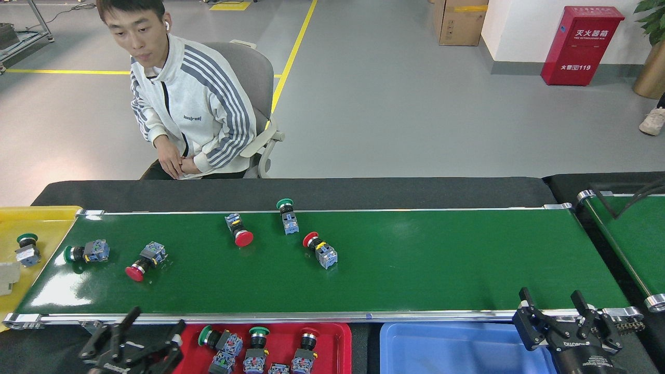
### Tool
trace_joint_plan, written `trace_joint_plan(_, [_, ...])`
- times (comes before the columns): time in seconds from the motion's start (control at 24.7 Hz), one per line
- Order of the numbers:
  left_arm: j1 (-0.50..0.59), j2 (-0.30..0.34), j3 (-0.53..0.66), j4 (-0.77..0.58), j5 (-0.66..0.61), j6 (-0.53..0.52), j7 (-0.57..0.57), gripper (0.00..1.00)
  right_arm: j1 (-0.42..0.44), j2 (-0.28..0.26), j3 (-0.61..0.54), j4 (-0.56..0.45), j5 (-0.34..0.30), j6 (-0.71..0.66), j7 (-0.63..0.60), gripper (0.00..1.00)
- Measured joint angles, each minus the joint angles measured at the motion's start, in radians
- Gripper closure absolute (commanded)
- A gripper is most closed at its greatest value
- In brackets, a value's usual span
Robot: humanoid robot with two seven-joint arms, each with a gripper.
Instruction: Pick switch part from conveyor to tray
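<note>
Several switch parts lie on the conveyor (415,259): a green-capped one (85,252) and a red-capped one (143,261) at the left, then a red one (238,230), a green one (287,215) and a red one (320,249) near the middle. The red tray (340,340) at the bottom holds several switch parts, among them a green-capped one (218,340) lying at its left. My left gripper (153,319) stands open and empty just left of the tray. My right gripper (553,304) is open over the conveyor's near rail at the right.
A yellow tray (31,221) at the left end holds a green-capped switch part (27,248). A blue tray (447,348) sits right of the red one. A person sits on a chair behind the belt. A smaller green belt (631,234) is at the right.
</note>
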Motion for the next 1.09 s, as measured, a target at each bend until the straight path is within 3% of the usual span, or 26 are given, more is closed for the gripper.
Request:
trace_joint_plan(0.28, [-0.064, 0.043, 0.019, 0.067, 0.002, -0.037, 0.003, 0.0, 0.0, 0.001, -0.003, -0.002, -0.001, -0.013, 0.001, 0.01])
trace_joint_plan(0.61, [-0.331, 0.177, -0.017, 0.422, 0.002, -0.1, 0.004, 0.0, -0.014, 0.002, -0.003, -0.008, -0.001, -0.041, 0.001, 0.01])
trace_joint_plan(0.89, [-0.498, 0.213, -0.095, 0.685, 0.002, -0.129, 0.006, 0.0, -0.018, 0.003, 0.001, -0.012, -0.001, -0.077, 0.008, 0.01])
trace_joint_plan(0.97, [-0.547, 0.218, -0.12, 0.756, 0.002, -0.132, 0.016, 0.04, -0.019, 0.014, 0.004, -0.012, -0.001, -0.081, 0.016, 0.01])
trace_joint_plan(1.09, [-0.612, 0.219, -0.141, 0.861, 0.002, -0.101, 0.056, 0.26, -0.023, 0.019, 0.013, -0.012, 0.0, -0.096, 0.022, 0.01])
